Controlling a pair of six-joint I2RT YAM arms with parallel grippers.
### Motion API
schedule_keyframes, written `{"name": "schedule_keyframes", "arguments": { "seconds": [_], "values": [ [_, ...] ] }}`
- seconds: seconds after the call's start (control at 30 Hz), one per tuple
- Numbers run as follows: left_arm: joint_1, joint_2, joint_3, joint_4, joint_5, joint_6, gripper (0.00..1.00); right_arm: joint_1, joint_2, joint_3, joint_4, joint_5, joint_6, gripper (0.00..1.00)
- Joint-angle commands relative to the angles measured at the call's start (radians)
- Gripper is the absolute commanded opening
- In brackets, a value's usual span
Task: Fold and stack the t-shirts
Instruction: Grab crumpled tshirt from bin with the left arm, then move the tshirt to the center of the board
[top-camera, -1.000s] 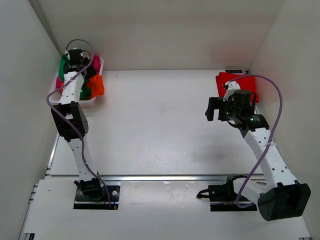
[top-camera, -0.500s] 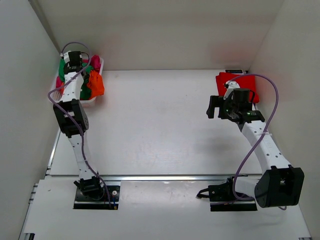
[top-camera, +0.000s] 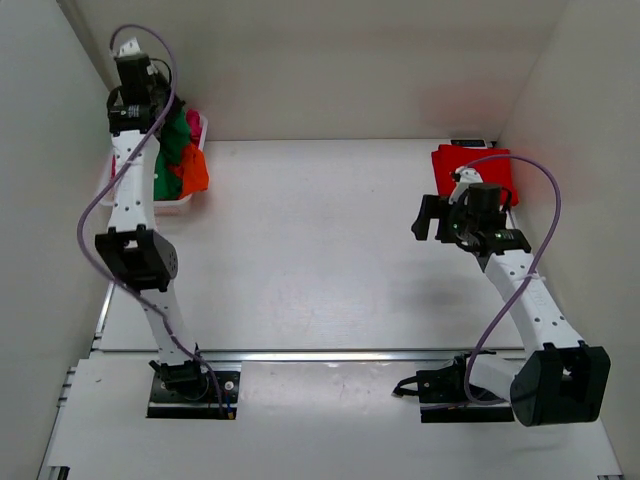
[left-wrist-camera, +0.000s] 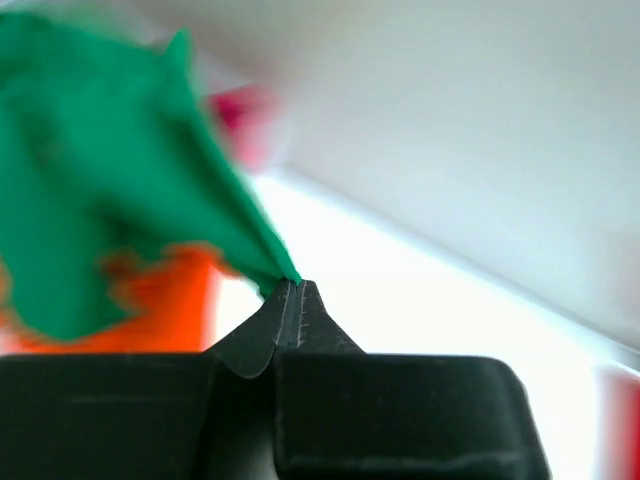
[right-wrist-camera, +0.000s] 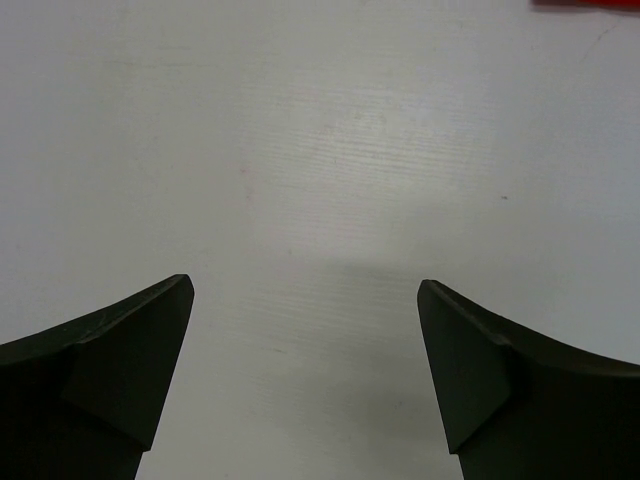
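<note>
Left gripper (left-wrist-camera: 291, 288) is pinched shut on just a corner of the green t-shirt (left-wrist-camera: 110, 190), up in the upper left of the frame above the basket (top-camera: 183, 202). Tiny bite, so I reckon it could slip out, or drag the orange t-shirt (left-wrist-camera: 165, 300) along. Only the wrist view shows that pinch. The overhead shows the red t-shirt (top-camera: 445, 165) lying at upper right. Right gripper (right-wrist-camera: 305, 290) gapes wide over bare table (right-wrist-camera: 320, 150).

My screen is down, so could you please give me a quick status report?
Left gripper shut on green t-shirt, held above basket. Right gripper open over table. Red t-shirt lies far right. No obstruction seen.
</note>
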Motion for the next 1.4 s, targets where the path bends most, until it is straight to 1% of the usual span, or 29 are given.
{"name": "schedule_keyframes", "arguments": {
  "seconds": [0.0,0.03,0.07,0.13,0.23,0.3,0.37,0.4,0.43,0.47,0.5,0.53,0.57,0.6,0.67,0.73,0.77,0.8,0.83,0.9,1.0,1.03,1.13,1.2,1.23,1.27,1.37],
  "values": [
    [-0.111,-0.307,0.021,0.063,0.401,-0.157,0.00,0.017,-0.065,-0.056,0.030,-0.017,0.009,0.87],
    [-0.133,-0.332,-0.034,0.084,0.465,-0.187,0.00,0.011,-0.072,-0.060,0.033,-0.023,0.006,0.84],
    [-0.163,-0.382,-0.063,0.115,0.486,-0.204,0.00,0.006,-0.083,-0.066,0.032,-0.026,0.003,0.84],
    [-0.191,-0.468,-0.151,0.156,0.587,-0.263,0.00,0.017,-0.130,-0.073,0.050,-0.033,-0.016,0.81],
    [-0.194,-0.528,-0.160,0.181,0.668,-0.319,0.00,0.032,-0.189,-0.099,0.091,-0.069,-0.011,0.70],
    [-0.180,-0.546,-0.156,0.210,0.710,-0.347,0.00,0.042,-0.209,-0.102,0.127,-0.127,-0.016,0.69],
    [-0.173,-0.559,-0.152,0.207,0.744,-0.378,0.00,0.089,-0.227,-0.126,0.198,-0.181,-0.005,0.65],
    [-0.176,-0.557,-0.160,0.202,0.748,-0.379,0.00,0.136,-0.227,-0.134,0.244,-0.181,0.009,0.61],
    [-0.188,-0.566,-0.189,0.201,0.748,-0.376,0.00,0.159,-0.239,-0.139,0.263,-0.172,0.007,0.59],
    [-0.197,-0.568,-0.223,0.208,0.742,-0.373,0.00,0.222,-0.235,-0.139,0.288,-0.148,0.018,0.57],
    [-0.218,-0.577,-0.243,0.224,0.738,-0.375,0.00,0.261,-0.223,-0.139,0.311,-0.140,0.023,0.47],
    [-0.234,-0.585,-0.292,0.239,0.725,-0.376,0.00,0.328,-0.214,-0.137,0.341,-0.120,0.020,0.39],
    [-0.239,-0.591,-0.315,0.238,0.721,-0.370,0.00,0.404,-0.194,-0.136,0.367,-0.094,0.020,0.39],
    [-0.246,-0.593,-0.329,0.232,0.712,-0.367,0.00,0.440,-0.183,-0.136,0.372,-0.085,0.017,0.38],
    [-0.257,-0.586,-0.347,0.207,0.683,-0.337,0.00,0.572,-0.149,-0.143,0.430,-0.054,0.013,0.40],
    [-0.271,-0.589,-0.370,0.202,0.672,-0.326,0.00,0.642,-0.132,-0.162,0.499,-0.069,0.021,0.44],
    [-0.277,-0.596,-0.396,0.207,0.664,-0.326,0.00,0.684,-0.123,-0.166,0.531,-0.065,0.035,0.47],
    [-0.269,-0.596,-0.407,0.215,0.662,-0.327,0.00,0.703,-0.121,-0.181,0.558,-0.065,0.056,0.47],
    [-0.274,-0.600,-0.424,0.213,0.659,-0.323,0.00,0.733,-0.118,-0.189,0.571,-0.060,0.063,0.50],
    [-0.278,-0.597,-0.438,0.212,0.652,-0.310,0.00,0.801,-0.111,-0.198,0.581,0.010,0.061,0.53],
    [-0.285,-0.593,-0.456,0.205,0.641,-0.304,0.00,0.844,-0.077,-0.202,0.593,0.053,0.047,0.55],
    [-0.288,-0.594,-0.464,0.219,0.633,-0.307,0.00,0.862,-0.053,-0.199,0.592,0.082,0.041,0.53],
    [-0.297,-0.589,-0.482,0.228,0.635,-0.310,0.00,0.933,0.003,-0.189,0.596,0.167,0.015,0.52],
    [-0.300,-0.588,-0.510,0.239,0.629,-0.310,0.00,0.989,0.082,-0.182,0.605,0.275,-0.009,0.51],
    [-0.295,-0.588,-0.522,0.256,0.633,-0.315,0.00,1.002,0.110,-0.179,0.607,0.277,-0.020,0.51],
    [-0.298,-0.592,-0.536,0.265,0.627,-0.317,0.00,0.997,0.157,-0.172,0.605,0.312,-0.019,0.50],
    [-0.291,-0.596,-0.564,0.276,0.629,-0.312,0.00,0.973,0.257,-0.162,0.610,0.319,-0.013,0.53]
  ]
}}
